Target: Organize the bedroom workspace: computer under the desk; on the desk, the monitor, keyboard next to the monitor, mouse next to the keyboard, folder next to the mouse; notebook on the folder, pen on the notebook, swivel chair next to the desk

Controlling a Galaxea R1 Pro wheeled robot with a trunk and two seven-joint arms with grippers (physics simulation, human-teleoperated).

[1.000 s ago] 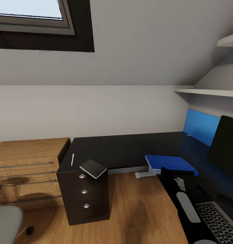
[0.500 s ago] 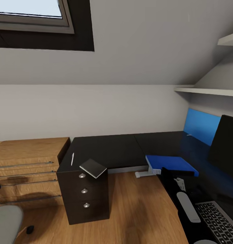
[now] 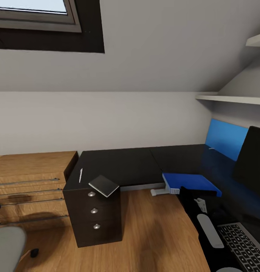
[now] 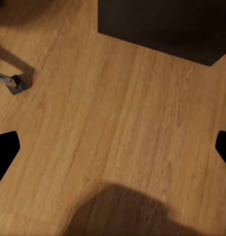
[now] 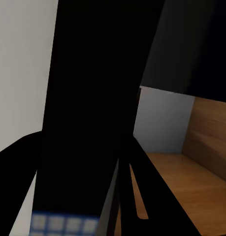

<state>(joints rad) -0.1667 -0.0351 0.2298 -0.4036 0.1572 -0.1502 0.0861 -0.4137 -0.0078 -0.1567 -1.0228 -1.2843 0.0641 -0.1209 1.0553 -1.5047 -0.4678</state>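
Observation:
The black-topped desk [image 3: 126, 164] runs in an L under the sloped wall. The grey notebook [image 3: 104, 186] hangs over the corner of its drawer unit, and the white pen [image 3: 81, 175] lies just beside it. My right gripper [image 3: 187, 196] is shut on the blue folder [image 3: 194, 182], held over the desk's inner edge. In the right wrist view the folder [image 5: 88, 123] is a dark slab between the fingers. The monitor [image 3: 254, 162] and keyboard [image 3: 243, 245] are on the desk at right. The swivel chair seat [image 3: 7, 249] is at bottom left. My left gripper [image 4: 113, 147] is open above the floor. Mouse and computer are out of view.
A low light-wood cabinet [image 3: 31, 181] stands left of the drawer unit [image 3: 95, 219]. Wood floor [image 3: 152, 234] lies between the drawers and the desk's right wing. A chair caster [image 4: 15, 83] and the drawer unit's base [image 4: 162, 24] appear in the left wrist view. Wall shelves [image 3: 236, 100] hang above the monitor.
The whole head view has shifted slightly, so the camera moved. The notebook, pen and desk keep their places, and the folder stays in my right gripper.

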